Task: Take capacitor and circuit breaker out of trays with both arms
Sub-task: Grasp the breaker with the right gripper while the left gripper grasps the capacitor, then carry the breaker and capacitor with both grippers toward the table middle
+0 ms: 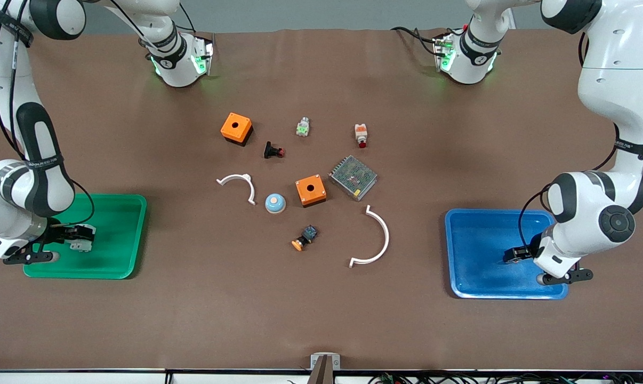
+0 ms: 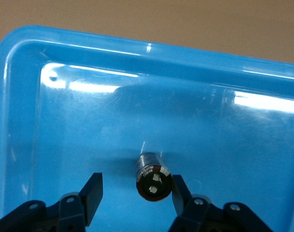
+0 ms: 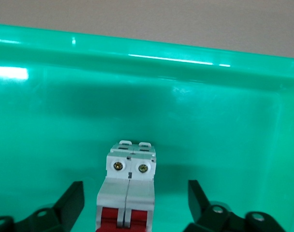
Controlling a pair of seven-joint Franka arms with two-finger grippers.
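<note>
Blue tray [image 2: 21,121] — left end effector [image 2: 132,195] open astride capacitor [image 2: 153,176]; green tray — right end effector [image 3: 136,203] open astride circuit breaker [image 3: 127,188].

The capacitor [image 2: 154,177] lies in the blue tray [image 2: 21,96] — one of the left gripper's [image 2: 135,195] fingers [image 2: 178,195] touching it, the other apart.

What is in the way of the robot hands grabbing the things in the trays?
Nothing visible. The capacitor lies between the left gripper fingers in the blue tray, and the circuit breaker sits between the right gripper fingers in the green tray.
</note>
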